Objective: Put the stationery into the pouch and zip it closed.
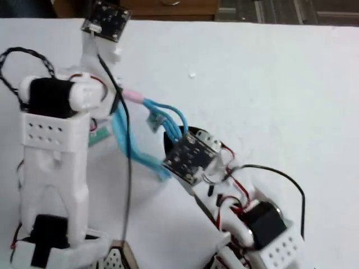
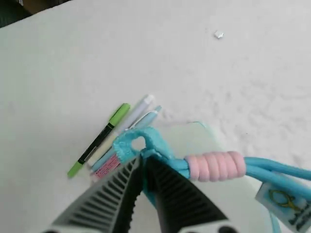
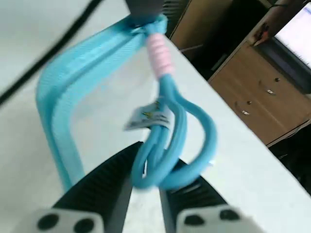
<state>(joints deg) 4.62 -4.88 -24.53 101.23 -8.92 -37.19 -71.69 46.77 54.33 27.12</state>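
Over on the white table [image 2: 73, 58], the left gripper [image 2: 143, 162] is pinching the blue corner of the pouch [image 2: 131, 143], its jaws pressed together right beside a pink bead [image 2: 216, 165] – that arm's own camera is showing this plainly. It is also showing a green pen [image 2: 99, 138] and a white pen [image 2: 138, 111] lying side by side at the pouch's corner; whether their ends are sitting inside, I cannot tell. From the right wrist, the looped blue cord [image 3: 194, 121] is hanging in front of the right gripper's open jaws, a small tag [image 3: 148, 116] is dangling from the cord, and a wooden cabinet [image 3: 252, 92] is standing beyond the table edge. From above, the pouch [image 1: 126, 140] is lying between the two arms.
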